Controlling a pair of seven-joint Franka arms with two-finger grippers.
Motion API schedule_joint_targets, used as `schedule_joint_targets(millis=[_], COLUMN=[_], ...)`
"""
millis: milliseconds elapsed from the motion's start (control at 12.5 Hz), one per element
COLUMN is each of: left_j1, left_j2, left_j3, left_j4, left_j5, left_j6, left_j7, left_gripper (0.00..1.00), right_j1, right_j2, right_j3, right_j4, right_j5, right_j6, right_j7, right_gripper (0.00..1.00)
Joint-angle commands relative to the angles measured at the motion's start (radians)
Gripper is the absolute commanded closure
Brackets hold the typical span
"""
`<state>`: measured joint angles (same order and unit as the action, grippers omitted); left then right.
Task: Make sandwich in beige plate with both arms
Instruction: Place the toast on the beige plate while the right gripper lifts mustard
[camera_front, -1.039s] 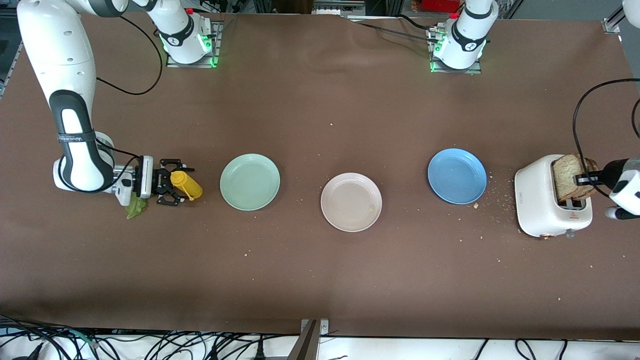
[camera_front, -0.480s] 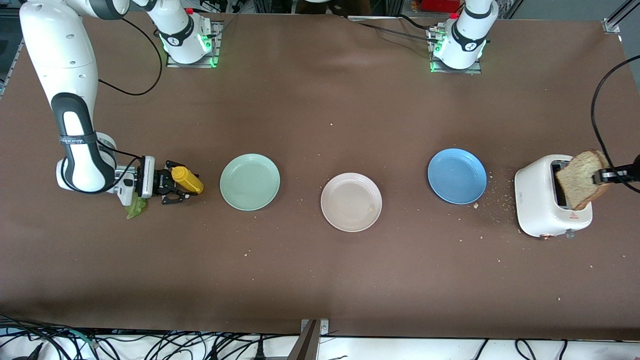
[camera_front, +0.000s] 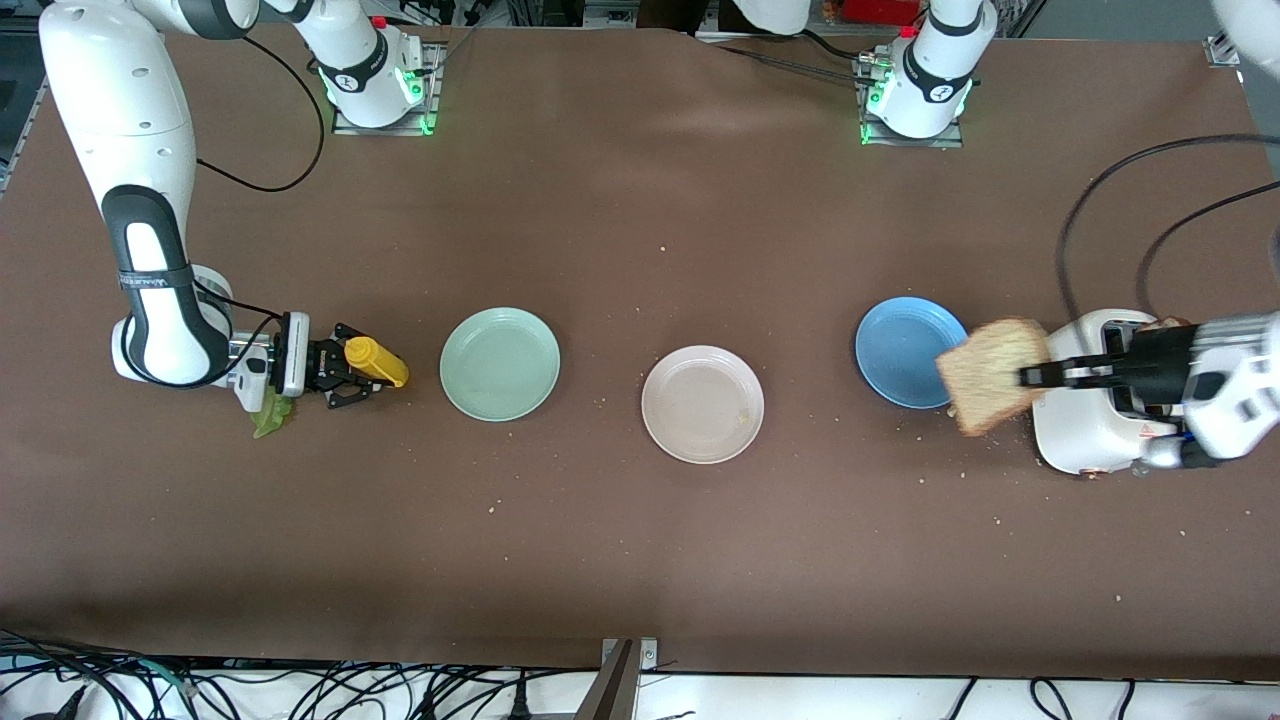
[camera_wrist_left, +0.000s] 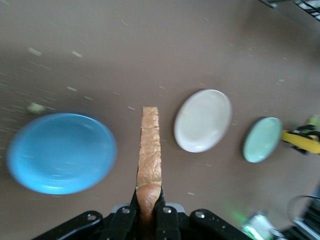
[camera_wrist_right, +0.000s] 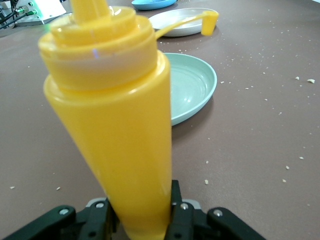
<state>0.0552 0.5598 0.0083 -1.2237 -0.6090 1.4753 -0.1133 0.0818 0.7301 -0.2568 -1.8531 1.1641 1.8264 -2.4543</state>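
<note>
Brown bread slice (camera_front: 993, 374) is clamped in the left hand (camera_front: 1040, 376) over the blue plate's (camera_front: 905, 350) edge; the right hand (camera_front: 352, 375) seems clenched on a yellow bottle (camera_front: 376, 362), lettuce (camera_front: 268, 415) beside; beige plate (camera_front: 702, 404) mid-table (camera_front: 640, 540)

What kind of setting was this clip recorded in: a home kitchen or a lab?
Most likely a robotics lab staged as a kitchen: two arm bases bolted to a cloth-covered table, loose cables along its edge, and props such as a toaster and the beige plate.
</note>
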Motion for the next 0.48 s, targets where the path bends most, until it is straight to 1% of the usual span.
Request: schedule_joint_targets(millis=[0,80,240,320,400], left_j1=[-0.021,-0.056,-0.096,-0.124,-0.158], left_j2=[0.145,0.187,0.257,0.284,0.314], left_j3=[0.006,0.002,0.004,0.004,0.004], left_j4=[0.035,0.036,0.026,0.024,0.024], left_j5=[-0.265,-0.302,-0.426,-0.474,-0.504], left_j6=[-0.004,0.015,0.043,0.075,0.138], left_j7=[-0.030,0.037,0.179,0.231,0.294], left_gripper=[1.00,1.00,1.00,1.00,1.00], right_j1=[0.009,0.009,0.019,0.024,0.027], right_j2=[0.005,0.003,-0.003,-0.006,-0.011], right_j3=[-0.001,-0.002,-0.004,-0.007,-0.009], right_j4=[0.025,0.028,0.029,0.034,0.040], right_j5=[0.012,0.009,0.009,0.008,-0.003], right_j6=[0.005,0.005,0.005,0.005,0.005], right_j7=[-0.008,-0.003,0.001,0.011,0.030], right_gripper=[1.00,1.00,1.00,1.00,1.00])
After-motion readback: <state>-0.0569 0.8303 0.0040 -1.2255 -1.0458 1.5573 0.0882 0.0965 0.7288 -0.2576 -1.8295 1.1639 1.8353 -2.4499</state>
